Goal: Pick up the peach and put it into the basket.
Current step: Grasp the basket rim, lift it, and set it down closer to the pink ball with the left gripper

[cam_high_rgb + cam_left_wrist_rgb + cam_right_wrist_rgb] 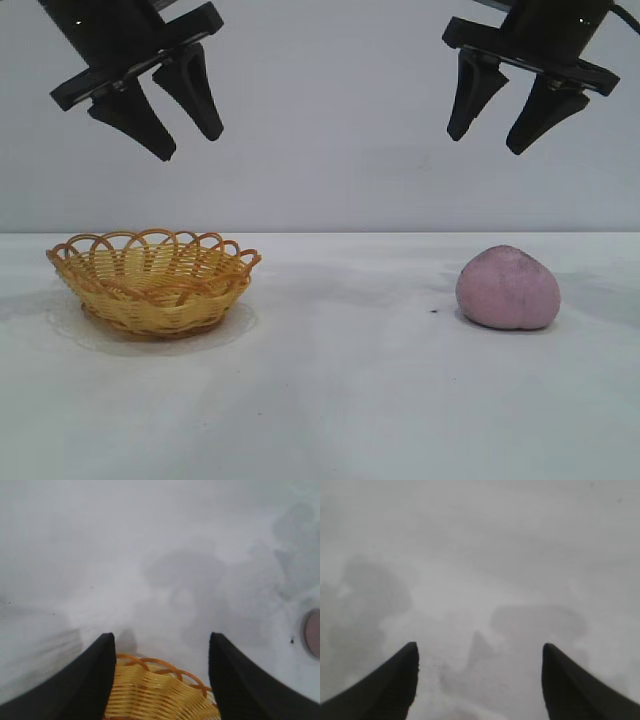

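The pink-mauve peach [507, 288] rests on the white table at the right; a sliver of it shows at the edge of the left wrist view [313, 632]. The yellow-orange woven basket [152, 281] stands at the left with nothing in it, and its looped rim [160, 687] shows between the left fingers. My left gripper [190, 143] hangs open high above the basket, holding nothing. My right gripper [488, 142] hangs open high above the peach, a little to its left, also holding nothing. In the right wrist view the right gripper [480, 650] shows bare table and, at the bottom edge, a sliver of the peach between its fingers.
The white table [340, 400] stretches between basket and peach, with a small dark speck [433, 311] just left of the peach. A plain grey wall stands behind.
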Available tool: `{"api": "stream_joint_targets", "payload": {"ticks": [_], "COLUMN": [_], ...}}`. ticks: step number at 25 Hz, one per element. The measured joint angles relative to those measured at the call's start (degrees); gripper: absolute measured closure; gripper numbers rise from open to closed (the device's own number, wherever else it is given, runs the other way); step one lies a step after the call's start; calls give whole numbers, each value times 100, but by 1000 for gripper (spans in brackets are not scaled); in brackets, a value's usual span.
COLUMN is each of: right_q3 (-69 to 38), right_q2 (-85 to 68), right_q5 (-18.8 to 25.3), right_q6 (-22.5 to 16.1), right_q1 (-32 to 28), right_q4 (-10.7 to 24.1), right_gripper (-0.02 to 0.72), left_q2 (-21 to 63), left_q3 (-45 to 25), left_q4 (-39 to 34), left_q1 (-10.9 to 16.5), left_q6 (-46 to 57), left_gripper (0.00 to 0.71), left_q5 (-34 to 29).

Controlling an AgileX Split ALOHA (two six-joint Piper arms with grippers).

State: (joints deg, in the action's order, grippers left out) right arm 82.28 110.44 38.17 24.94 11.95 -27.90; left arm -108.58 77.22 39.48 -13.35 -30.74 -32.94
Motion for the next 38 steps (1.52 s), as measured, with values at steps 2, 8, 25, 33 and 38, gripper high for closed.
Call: {"api": "stream_joint_targets", "payload": {"ticks": [2, 8, 25, 33, 38], "right_q3": [0, 0, 0, 0, 0], "right_q2": [0, 0, 0, 0, 0], "right_q5": [0, 0, 21, 71, 71], "right_q6": [0, 0, 0, 0, 0], "right_q1": [0, 0, 0, 0, 0], "right_q4": [0, 0, 11, 11, 11], "right_gripper": [265, 265, 265, 265, 265], "left_q2": [0, 0, 0, -15, -359], "left_q3": [0, 0, 9, 104, 743], "left_q4": [0, 0, -1041, -2078, -2670], "left_q1": [0, 0, 0, 0, 0], "left_q6": [0, 0, 0, 14, 86], "left_gripper": [343, 343, 343, 343, 343], "left_q5": [0, 0, -711, -1092, -1727]}}
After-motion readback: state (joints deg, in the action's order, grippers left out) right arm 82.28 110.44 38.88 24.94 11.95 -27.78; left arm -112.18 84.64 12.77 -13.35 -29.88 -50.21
